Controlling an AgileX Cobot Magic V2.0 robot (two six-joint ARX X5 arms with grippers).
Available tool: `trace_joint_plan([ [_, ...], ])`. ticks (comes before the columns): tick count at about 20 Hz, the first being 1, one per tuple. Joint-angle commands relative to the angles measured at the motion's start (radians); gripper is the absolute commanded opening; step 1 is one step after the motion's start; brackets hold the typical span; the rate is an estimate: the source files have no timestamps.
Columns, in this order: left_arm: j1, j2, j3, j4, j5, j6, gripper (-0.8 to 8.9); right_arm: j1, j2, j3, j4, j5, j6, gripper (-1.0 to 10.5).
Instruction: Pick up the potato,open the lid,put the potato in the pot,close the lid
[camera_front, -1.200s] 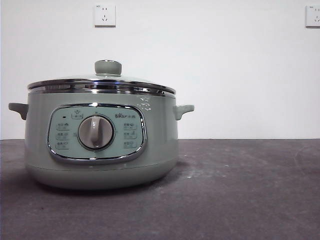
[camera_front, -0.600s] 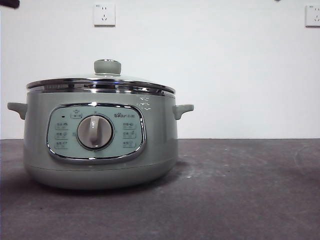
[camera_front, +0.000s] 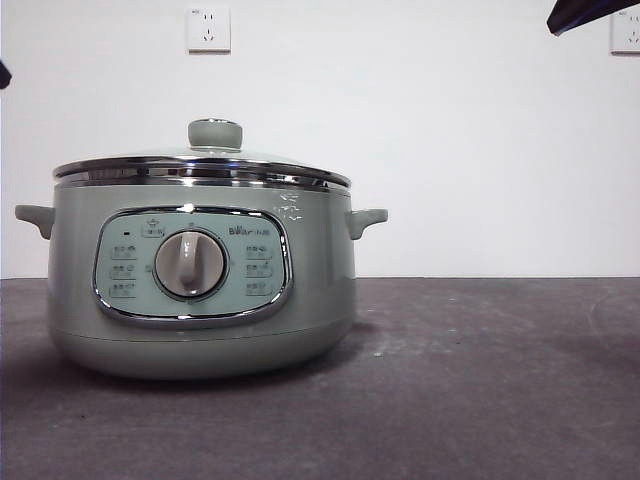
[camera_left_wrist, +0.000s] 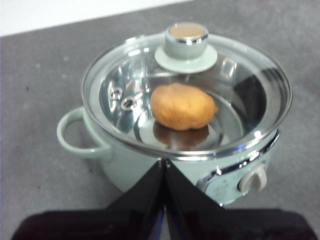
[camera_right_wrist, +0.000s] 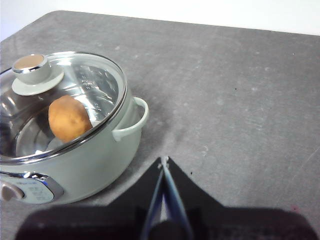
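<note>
I see the oval orange-brown potato (camera_left_wrist: 182, 106) inside the sage-green pot (camera_front: 200, 280), under the glass lid (camera_left_wrist: 187, 95); both end effectors, left (camera_left_wrist: 164, 162) and right (camera_right_wrist: 164, 161), are closed, empty, well above.

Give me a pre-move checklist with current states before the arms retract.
1. potato inside pot: ok, seen through the glass.
2. lid seated on the pot rim: ok, level in the front view.
3. left gripper empty: ok, jaws shut on nothing.
4. right gripper empty: ok, jaws shut, over bare table.
5. Both grippers clear of the pot: ok.
</note>
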Motion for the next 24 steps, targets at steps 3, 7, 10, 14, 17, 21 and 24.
trace_joint_plan([
  [3, -0.004, -0.001, -0.006, -0.019, -0.002, 0.005, -0.03, 0.0, 0.0, -0.006, 0.004, 0.003, 0.009, 0.0],
  [7, 0.043, -0.09, -0.007, -0.011, -0.019, 0.118, -0.03, 0.0, 0.0, -0.006, 0.003, 0.003, 0.009, 0.0],
  [10, 0.142, -0.189, -0.039, 0.027, -0.016, 0.128, -0.03, 0.0, 0.0, -0.006, 0.003, 0.003, 0.009, 0.0],
  [14, 0.293, -0.343, -0.188, 0.172, 0.043, 0.134, -0.03, 0.0, 0.0, -0.006, 0.003, 0.003, 0.009, 0.0],
  [17, 0.386, -0.436, -0.332, 0.268, 0.115, 0.134, -0.03, 0.0, 0.0, -0.006, 0.003, 0.003, 0.009, 0.0],
  [21, 0.448, -0.514, -0.465, 0.291, 0.139, 0.121, -0.03, 0.0, 0.0, -0.006, 0.003, 0.003, 0.009, 0.0],
  [24, 0.464, -0.513, -0.51, 0.29, 0.137, 0.107, -0.03, 0.0, 0.0, -0.006, 0.003, 0.003, 0.009, 0.0],
])
